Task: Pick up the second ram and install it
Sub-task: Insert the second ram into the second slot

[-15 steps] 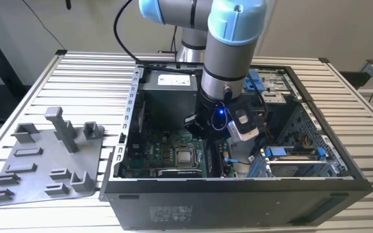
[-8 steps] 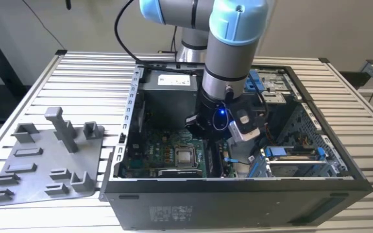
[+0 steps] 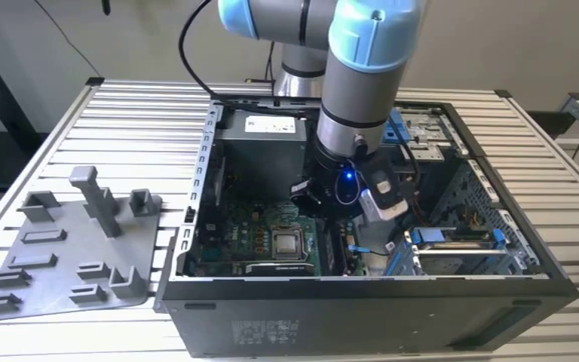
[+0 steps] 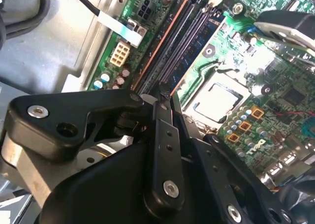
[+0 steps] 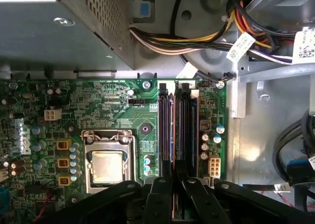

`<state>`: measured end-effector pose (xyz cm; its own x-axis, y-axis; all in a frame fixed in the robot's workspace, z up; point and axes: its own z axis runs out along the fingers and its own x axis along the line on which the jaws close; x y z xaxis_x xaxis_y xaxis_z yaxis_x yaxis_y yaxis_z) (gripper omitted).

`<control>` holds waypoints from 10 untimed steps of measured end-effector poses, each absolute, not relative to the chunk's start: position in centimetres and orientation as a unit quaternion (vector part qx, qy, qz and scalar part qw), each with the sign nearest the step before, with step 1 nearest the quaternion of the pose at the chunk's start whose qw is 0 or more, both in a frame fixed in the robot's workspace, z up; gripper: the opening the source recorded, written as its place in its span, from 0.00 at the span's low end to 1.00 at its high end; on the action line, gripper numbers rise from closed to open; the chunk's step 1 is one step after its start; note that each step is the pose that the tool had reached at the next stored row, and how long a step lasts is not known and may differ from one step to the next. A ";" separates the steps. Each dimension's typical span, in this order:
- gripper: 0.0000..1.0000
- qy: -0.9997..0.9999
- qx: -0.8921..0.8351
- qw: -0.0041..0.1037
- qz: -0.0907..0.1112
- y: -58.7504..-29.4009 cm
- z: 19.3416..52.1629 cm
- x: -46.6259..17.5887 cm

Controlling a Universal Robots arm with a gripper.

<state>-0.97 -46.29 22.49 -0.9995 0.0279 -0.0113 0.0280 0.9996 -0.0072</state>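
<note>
The arm reaches down into the open computer case [image 3: 370,294], which lies on its side on the slatted desk [image 3: 118,121] so that the motherboard [image 5: 98,101] faces up and the memory slots can be reached from above. The gripper [image 5: 173,194] hangs low over the board, just beside the processor socket [image 5: 107,161] and right at the near end of the memory slots [image 5: 178,130].

In both wrist views the jaws are drawn close together, and a thin edge with a coppery strip shows between them in the first wrist view. That is probably the second ram [image 5: 175,204], pinched on its flat faces and held on edge so that it lines up with the length of a slot, though too little of it shows to be sure. The slots run straight away from the jaws in the first wrist view, which suits a stick being lowered or pressed along that line. Whether the stick is already seated in its slot cannot be told.

On the exterior view's left, a grey holder tray [image 3: 68,256] with upright posts sits on the desk beside the case, well apart from the gripper.
</note>
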 end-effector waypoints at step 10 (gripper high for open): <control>0.15 1.000 0.011 0.006 -0.004 -46.3 22.4 -1.0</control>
